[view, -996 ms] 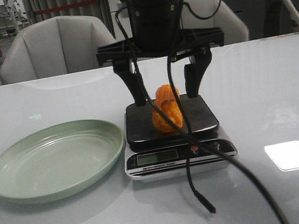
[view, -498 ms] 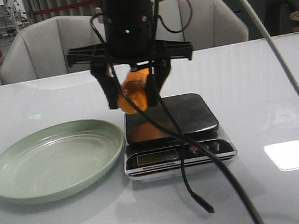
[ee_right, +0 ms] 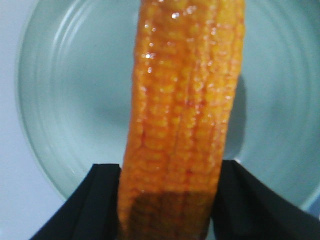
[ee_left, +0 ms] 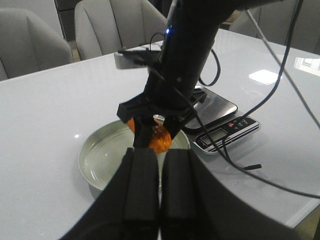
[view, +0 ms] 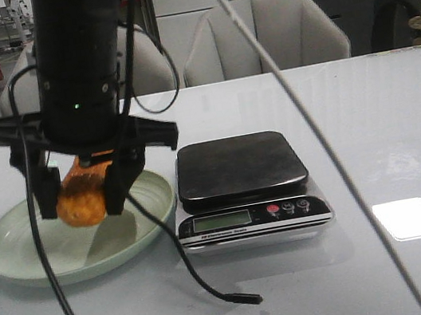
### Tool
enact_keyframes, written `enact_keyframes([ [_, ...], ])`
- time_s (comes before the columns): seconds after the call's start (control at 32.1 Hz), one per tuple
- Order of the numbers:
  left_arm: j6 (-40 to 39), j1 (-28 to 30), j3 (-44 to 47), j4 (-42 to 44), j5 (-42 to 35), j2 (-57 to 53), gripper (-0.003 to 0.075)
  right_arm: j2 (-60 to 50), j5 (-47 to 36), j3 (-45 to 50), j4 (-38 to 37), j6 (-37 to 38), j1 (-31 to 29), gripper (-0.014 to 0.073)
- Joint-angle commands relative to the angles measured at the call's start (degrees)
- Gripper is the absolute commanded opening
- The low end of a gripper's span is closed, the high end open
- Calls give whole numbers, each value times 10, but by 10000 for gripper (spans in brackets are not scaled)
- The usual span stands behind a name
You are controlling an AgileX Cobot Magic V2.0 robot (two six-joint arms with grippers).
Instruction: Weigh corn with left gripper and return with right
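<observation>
Orange-yellow corn (view: 81, 197) pinched betw. fingers of right gripper (view: 81, 197), hanging just above green plate (view: 17, 254), clear of scale (view: 241, 170). Long axis runs across fingers, roughly level over plate. Left gripper (ee_left: 155, 192) pressed together, holding nothing, well above table. Contact pads partly hidden; scale display unreadable.

An orange-yellow corn cob (view: 81, 197) shows rows of kernels. The round shallow plate (view: 15, 247) is pale green. The flat kitchen scale (view: 239, 166) is black on silver.
</observation>
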Motion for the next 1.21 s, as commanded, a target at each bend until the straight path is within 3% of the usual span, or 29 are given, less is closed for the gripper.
enact_keyframes([
  [0.0, -1, 1, -14, 2, -49, -3, 114, -21, -32, -20, 3, -9, 11, 284],
  [0.12, -1, 1, -11, 2, -49, -3, 114, -13, -45, -27, 3, -9, 17, 496],
  [0.22, -1, 1, -11, 2, -49, -3, 114, -13, -33, -46, 3, -20, 17, 576],
  [0.62, -1, 1, -11, 3, -49, -3, 114, -36, 110, -129, 2, -115, -23, 586],
  [0.93, -1, 1, -11, 3, -48, -3, 114, -134, 166, -130, -13, -293, -73, 586],
  [1.18, -1, 1, -11, 3, -48, -3, 114, -218, 172, -117, -13, -347, -121, 586],
])
